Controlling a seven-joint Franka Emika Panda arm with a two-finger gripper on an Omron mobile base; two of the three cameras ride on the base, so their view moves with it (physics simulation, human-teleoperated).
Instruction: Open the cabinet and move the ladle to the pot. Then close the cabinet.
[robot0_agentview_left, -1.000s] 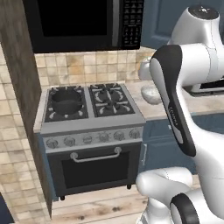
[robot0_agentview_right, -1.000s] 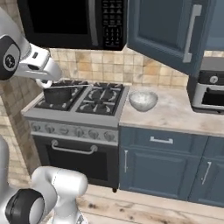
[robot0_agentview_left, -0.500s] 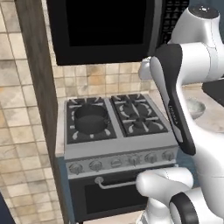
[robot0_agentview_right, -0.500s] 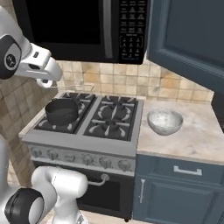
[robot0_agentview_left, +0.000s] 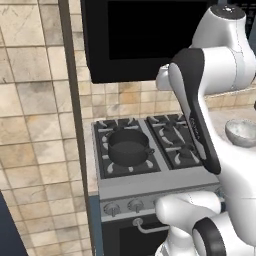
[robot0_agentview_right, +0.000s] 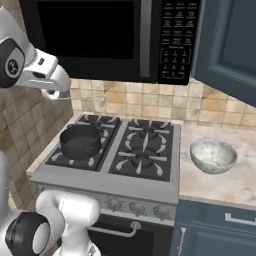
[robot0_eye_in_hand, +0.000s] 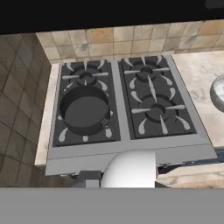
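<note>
At the far left there is a tiled side wall (robot0_agentview_left: 30, 125), and beside it stands the gas stove (robot0_agentview_right: 115, 165) with four burners. A dark pot (robot0_agentview_right: 80, 141) sits on the front left burner; in the hand view the pot (robot0_eye_in_hand: 85, 109) looks empty, and no ladle is seen in it. Along the front of the stove there is a row of control knobs (robot0_agentview_right: 137, 208), and under them the oven door handle (robot0_agentview_right: 116, 231). Above the stove hangs a black microwave (robot0_agentview_right: 115, 37) with its button panel on the right side. The arm is held in front of the stove, well short of the tiled backsplash (robot0_agentview_right: 150, 102). The finger tips are not visible in any picture, but the gripper is closed; I cannot tell if it holds something. Right of the stove, a grey bowl (robot0_agentview_right: 213, 155) stands on the marble countertop (robot0_agentview_right: 220, 182). At the upper right, a door of the cabinet (robot0_agentview_right: 227, 45) stands open, swung out toward the camera. Under the countertop is a blue drawer front (robot0_agentview_right: 225, 225).
</note>
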